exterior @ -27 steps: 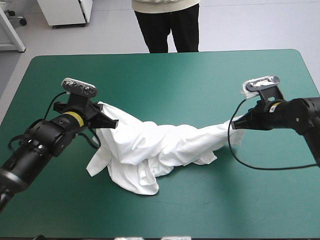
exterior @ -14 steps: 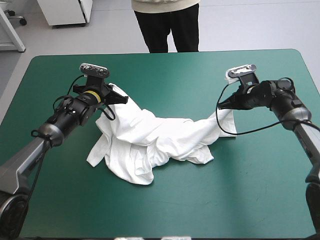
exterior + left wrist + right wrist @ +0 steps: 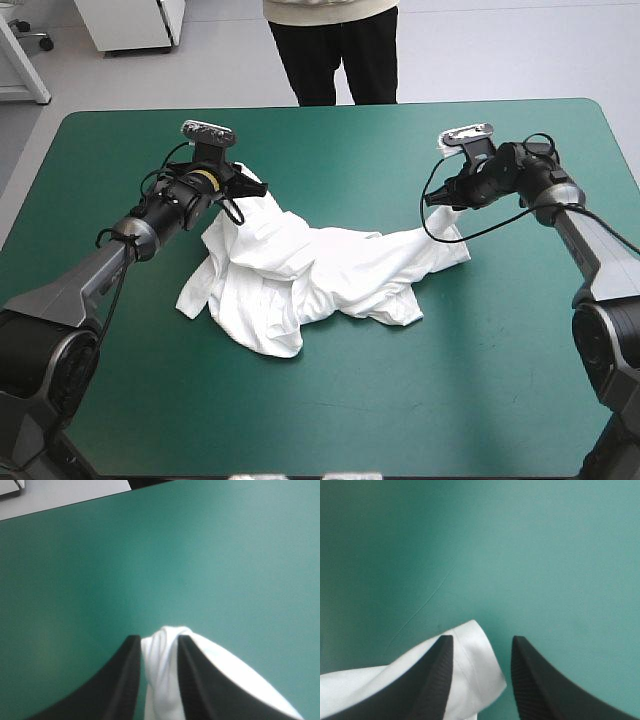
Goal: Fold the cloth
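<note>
The white T-shirt lies crumpled across the middle of the teal-green cover, stretched between both arms. My left gripper sits at the shirt's far left end and is opening around a bunched fold of the T-shirt, which shows between its fingers at my left gripper. My right gripper is at the shirt's far right end. In the right wrist view my right gripper stands open; a hemmed corner of the T-shirt rests against one finger, with cover showing beside the other.
The table's far edge runs a short way beyond both grippers. Teal-green cover stretches from the shirt to the near edge.
Both arms have reached farther toward the far edge, dragging the shirt's two ends with them. The shirt has shifted away from the near edge and its heap has flattened a little.
</note>
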Tool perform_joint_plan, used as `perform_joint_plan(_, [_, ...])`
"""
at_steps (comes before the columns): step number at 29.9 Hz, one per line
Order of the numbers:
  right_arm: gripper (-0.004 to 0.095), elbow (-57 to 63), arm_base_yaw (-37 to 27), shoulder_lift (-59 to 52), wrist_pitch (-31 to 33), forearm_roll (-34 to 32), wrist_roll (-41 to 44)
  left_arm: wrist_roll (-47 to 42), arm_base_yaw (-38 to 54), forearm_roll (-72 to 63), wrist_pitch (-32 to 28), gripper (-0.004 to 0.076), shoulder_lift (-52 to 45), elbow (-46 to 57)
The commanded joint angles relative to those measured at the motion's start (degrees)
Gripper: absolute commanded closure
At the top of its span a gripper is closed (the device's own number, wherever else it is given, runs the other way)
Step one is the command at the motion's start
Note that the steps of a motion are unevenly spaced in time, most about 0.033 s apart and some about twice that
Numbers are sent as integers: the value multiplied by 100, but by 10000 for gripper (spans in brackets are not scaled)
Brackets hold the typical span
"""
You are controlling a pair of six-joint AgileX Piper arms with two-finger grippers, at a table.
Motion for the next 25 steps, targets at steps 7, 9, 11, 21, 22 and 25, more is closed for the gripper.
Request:
perform_joint_plan(7, [426,-655,-52,-834,276,70,-56,-31,4,72,107,268,-1099,-443])
perform_joint_plan(9, [426,-708,-52,-1111,385,58,-56,-31,4,238,370,268,-1493,-443])
perform_joint_plan(11, [426,-715,-52,-1362,491,70,-56,-22,4,326,676,268,-1731,-443])
perform_joint_plan(21, [465,-715,-52,-2818,1629,200,16,722,4,-547,3502,268,-2891,-443])
perform_joint_plan(22, [471,-715,-52,-2907,1771,237,30,869,4,-672,3754,268,-2939,-443])
perform_joint_plan(25, [488,-715,-52,-3175,2173,494,-27,1247,4,-1147,4598,268,-3042,-443])
